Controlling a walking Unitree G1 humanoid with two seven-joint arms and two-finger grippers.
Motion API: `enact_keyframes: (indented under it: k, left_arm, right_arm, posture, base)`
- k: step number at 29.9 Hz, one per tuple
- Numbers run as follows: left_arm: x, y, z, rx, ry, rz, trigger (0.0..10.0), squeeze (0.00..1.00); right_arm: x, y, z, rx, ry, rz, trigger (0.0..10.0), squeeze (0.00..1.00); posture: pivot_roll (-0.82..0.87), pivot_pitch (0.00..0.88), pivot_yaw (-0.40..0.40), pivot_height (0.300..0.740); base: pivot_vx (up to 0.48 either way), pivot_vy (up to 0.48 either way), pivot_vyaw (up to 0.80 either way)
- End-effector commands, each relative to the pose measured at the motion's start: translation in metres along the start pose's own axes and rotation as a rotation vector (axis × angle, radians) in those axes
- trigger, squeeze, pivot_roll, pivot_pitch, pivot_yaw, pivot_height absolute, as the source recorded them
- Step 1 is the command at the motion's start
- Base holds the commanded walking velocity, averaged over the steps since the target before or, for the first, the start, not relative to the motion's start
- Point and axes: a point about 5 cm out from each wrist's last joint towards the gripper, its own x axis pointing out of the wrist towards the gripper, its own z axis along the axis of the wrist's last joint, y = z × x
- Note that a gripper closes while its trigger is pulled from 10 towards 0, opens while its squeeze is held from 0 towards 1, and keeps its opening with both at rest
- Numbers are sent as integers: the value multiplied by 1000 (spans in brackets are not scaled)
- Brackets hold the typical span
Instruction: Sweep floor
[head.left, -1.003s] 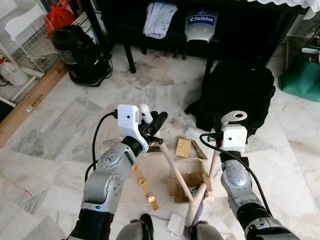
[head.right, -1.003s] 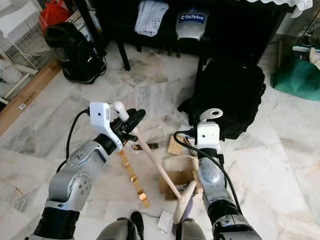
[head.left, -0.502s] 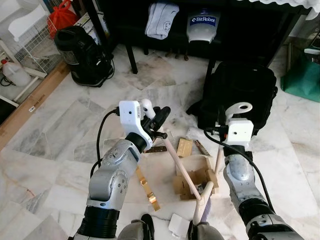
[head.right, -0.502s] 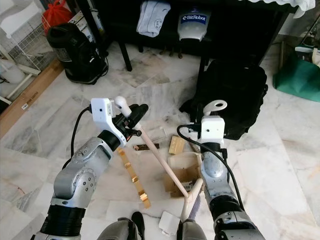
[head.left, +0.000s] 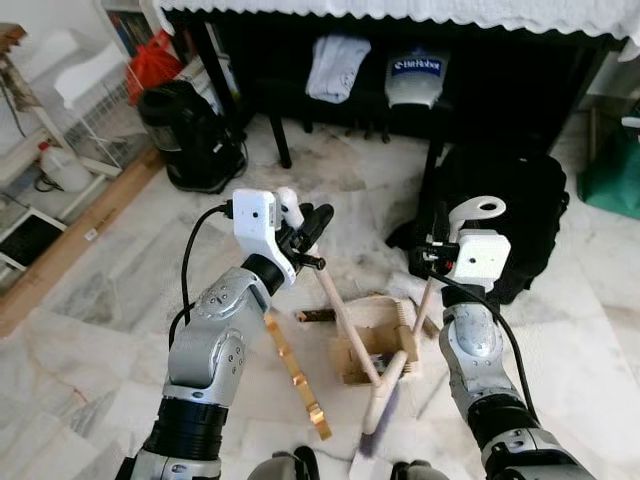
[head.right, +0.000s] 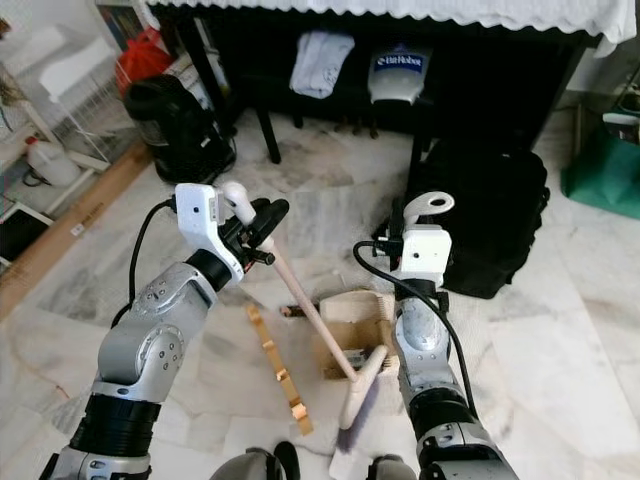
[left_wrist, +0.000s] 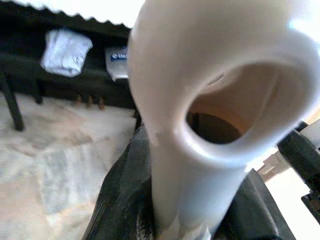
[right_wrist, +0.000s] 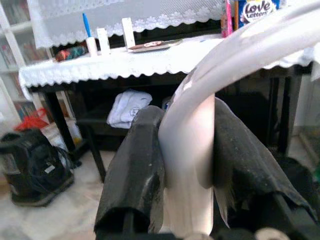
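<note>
Cream broom handle (head.left: 340, 310) slants down to its brush head (head.left: 385, 388) on the marble floor (head.left: 130, 290); dustpan (head.left: 385, 335) with white upright handle (head.left: 478, 212) holds cardboard scraps (head.left: 362, 360).

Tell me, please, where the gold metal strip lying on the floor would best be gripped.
Probably mid-length on the gold strip, coming straight down from above. It lies flat on the marble floor, long and narrow, so fingers should close across its narrow width. The left gripper and right gripper are each shut on a handle.
</note>
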Motion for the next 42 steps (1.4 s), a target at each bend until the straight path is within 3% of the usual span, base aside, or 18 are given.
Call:
enact_keyframes:
  k: [1, 8, 13, 15, 18, 19, 30, 34, 37, 42]
  left_arm:
    - [-1, 7, -3, 34, 15, 32, 10000, 0]
    - [2, 23, 17, 119, -47, 82, 10000, 0]
    - [3, 32, 36, 233, -92, 96, 10000, 0]
    - [3, 39, 52, 361, -139, 133, 10000, 0]
    - [3, 43, 62, 419, -172, 155, 10000, 0]
    - [1, 45, 76, 461, -229, 178, 10000, 0]
    - [-7, 51, 114, 529, -414, 287, 10000, 0]
    - [-11, 60, 110, 597, -384, 348, 10000, 0]
    - [-14, 69, 101, 719, -304, 362, 10000, 0]
    - [-20, 78, 81, 814, -171, 380, 10000, 0]
  right_arm:
    - [4, 7, 5, 100, -23, -32, 10000, 0]
    - [-7, -7, -14, 183, 77, -121, 10000, 0]
    - [-12, -12, -24, 245, 135, -167, 10000, 0]
    - [-15, -13, -28, 252, 156, -165, 10000, 0]
    - [-16, -13, -29, 257, 163, -166, 10000, 0]
    - [-16, -12, -30, 264, 165, -163, 10000, 0]
    - [-16, -12, -32, 286, 173, -149, 10000, 0]
    - [-16, -12, -32, 286, 171, -148, 10000, 0]
    - [-16, -13, -32, 285, 168, -149, 10000, 0]
    - [-15, -14, -31, 288, 161, -152, 10000, 0]
  posture:
    - [23, 35, 161, 740]
    - [27, 12, 186, 740]
    - [34, 6, 195, 740]
    - [41, 4, 198, 740]
    - [43, 3, 200, 740]
    - [43, 4, 201, 740]
    - [51, 12, 195, 740]
    - [51, 11, 194, 740]
    - [51, 12, 195, 740]
    - [52, 16, 195, 740]
  base:
    - [0, 0, 0]
    - [0, 0, 0]
    - [0, 0, 0]
    - [0, 0, 0]
    - [0, 0, 0]
    - [0, 0, 0]
    - [0, 0, 0]
    - [0, 0, 0]
    - [0, 0, 0]
    - [0, 0, 0]
